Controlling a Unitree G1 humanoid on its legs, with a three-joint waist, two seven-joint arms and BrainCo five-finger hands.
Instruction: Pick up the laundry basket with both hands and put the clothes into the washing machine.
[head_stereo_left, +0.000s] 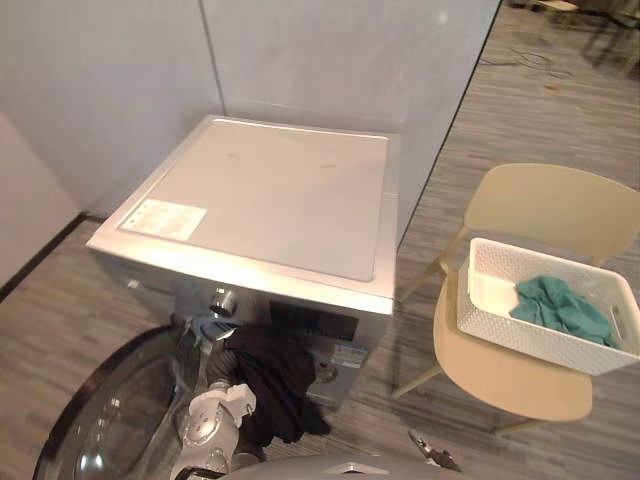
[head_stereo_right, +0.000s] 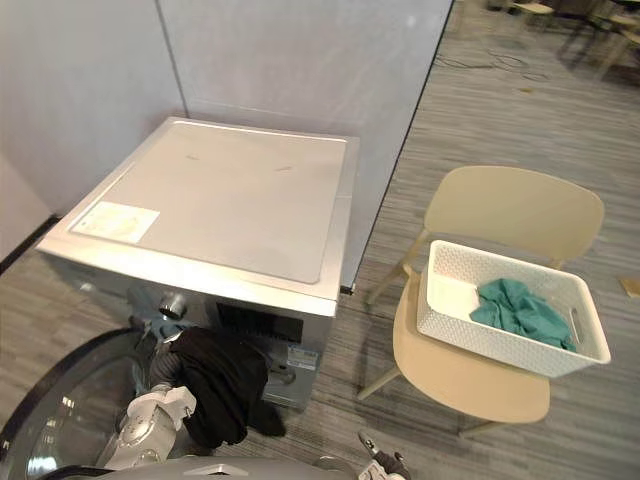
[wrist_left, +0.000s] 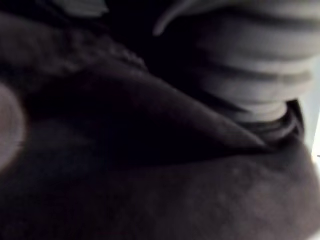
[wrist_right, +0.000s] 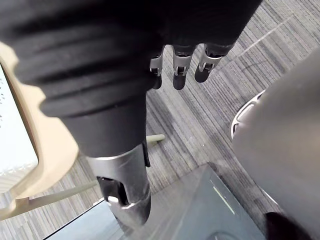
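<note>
While the white laundry basket (head_stereo_left: 530, 340) sits on the seat of the beige chair (head_stereo_left: 550, 205), neither robot hand touches it. One teal garment (head_stereo_left: 560, 305) lies crumpled inside it, toward the right end. The chair stands just right of the silver front-loading washing machine (head_stereo_left: 270, 190), on the grey plank floor (head_stereo_left: 520, 110).

A black garment (head_stereo_left: 270, 385) hangs from the left hand, in front of the machine. The round glass door (head_stereo_left: 120, 410) is swung open to the left.

Left robot hand (head_stereo_left: 213, 408): low at the opening, against the black garment's left edge. It has hold of the cloth. The left wrist view shows dark cloth very close, next to the hand's own ribbed thumb.

Right robot hand (wrist_right: 182, 67): hangs relaxed and uncurled over the floor between machine and chair, holding nothing.
</note>
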